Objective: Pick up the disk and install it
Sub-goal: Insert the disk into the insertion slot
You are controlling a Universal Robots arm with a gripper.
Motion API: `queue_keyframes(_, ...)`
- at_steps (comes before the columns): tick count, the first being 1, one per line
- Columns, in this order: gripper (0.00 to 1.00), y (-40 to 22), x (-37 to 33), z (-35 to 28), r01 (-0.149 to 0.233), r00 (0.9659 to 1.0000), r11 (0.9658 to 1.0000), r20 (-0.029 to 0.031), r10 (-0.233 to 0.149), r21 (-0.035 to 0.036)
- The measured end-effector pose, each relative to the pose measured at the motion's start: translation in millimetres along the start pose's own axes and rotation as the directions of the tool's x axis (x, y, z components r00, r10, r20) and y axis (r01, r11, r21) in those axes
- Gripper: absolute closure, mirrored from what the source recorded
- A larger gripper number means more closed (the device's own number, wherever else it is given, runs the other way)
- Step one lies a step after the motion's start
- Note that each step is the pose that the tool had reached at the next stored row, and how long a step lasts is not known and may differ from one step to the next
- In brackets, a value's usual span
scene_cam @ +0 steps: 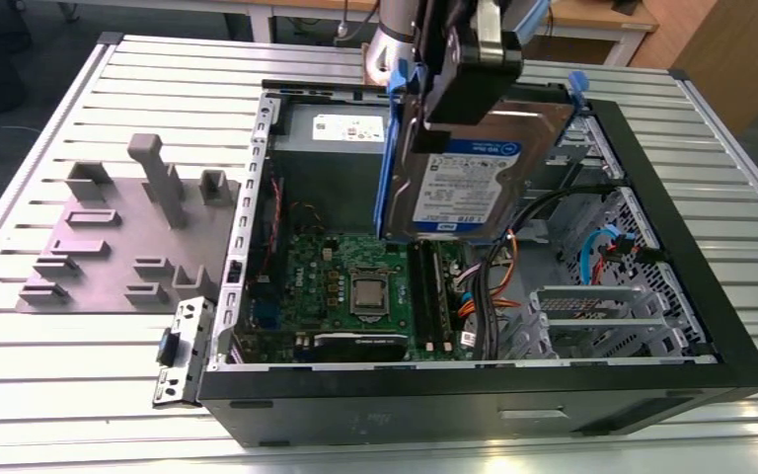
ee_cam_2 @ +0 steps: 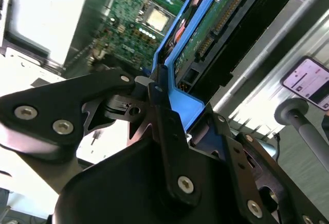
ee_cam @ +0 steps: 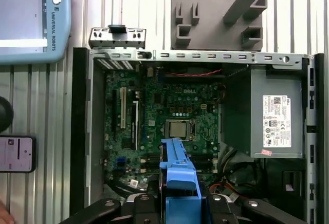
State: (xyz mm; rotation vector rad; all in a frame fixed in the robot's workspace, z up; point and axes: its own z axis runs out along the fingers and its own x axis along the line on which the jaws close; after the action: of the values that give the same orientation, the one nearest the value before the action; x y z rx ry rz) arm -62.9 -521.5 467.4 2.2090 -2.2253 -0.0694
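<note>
**Disk lifted and hanging over the open case; installation not yet done**

The disk (scene_cam: 465, 183) is being held by the gripper (scene_cam: 469, 94), whose fingers are closed on the blue bracket (ee_cam_2: 180, 103) framing the drive's edge, as is being shown in the second wrist view. The pick-up part of the task is therefore judged complete: the disk is being kept clear of the slatted table (scene_cam: 90, 395) and of every other surface. It is being suspended above the open computer case (scene_cam: 715, 326), over the side of the motherboard (scene_cam: 352, 281) towards the exterior view's right, near the cable bundle.

The installing part is judged outstanding. The disk is not being touched by any part of the case, and it is not being seated in any bay or rail. Which bay is meant for it cannot be told.

The disk is being held on end. Its long axis is running roughly vertically, with a slight lean, the upper short end being gripped and the lower short end being pointed down into the case. In the exterior view the white-and-blue label face is being turned towards the camera, and the green circuit-board face is being shown to the second wrist view. One long blue bracket rail is being presented on the exterior view's left.
</note>
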Motion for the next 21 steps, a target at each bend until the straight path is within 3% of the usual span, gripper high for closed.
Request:
queue_keyframes(3, 0.64, -6.8, 6.0, 0.8, 0.0, 1.0, 1.0, -0.0001, 0.0, 0.0)
queue_keyframes(7, 0.64, -25.2, 8.9, 1.6, 0.0, 1.0, 1.0, -0.0001, 0.0, 0.0)
queue_keyframes(9, 0.64, -31.4, 12.0, 2.3, 0.0, 1.0, 1.0, -0.0001, 0.0, 0.0)
queue_keyframes(16, 0.64, -35.6, 39.0, 5.8, 0.0, 1.0, 1.0, -0.0001, 0.0, 0.0)
queue_keyframes(21, 0.64, -56.9, 43.2, 7.5, 0.0, 1.0, 1.0, 0.0, 0.0, 0.0)
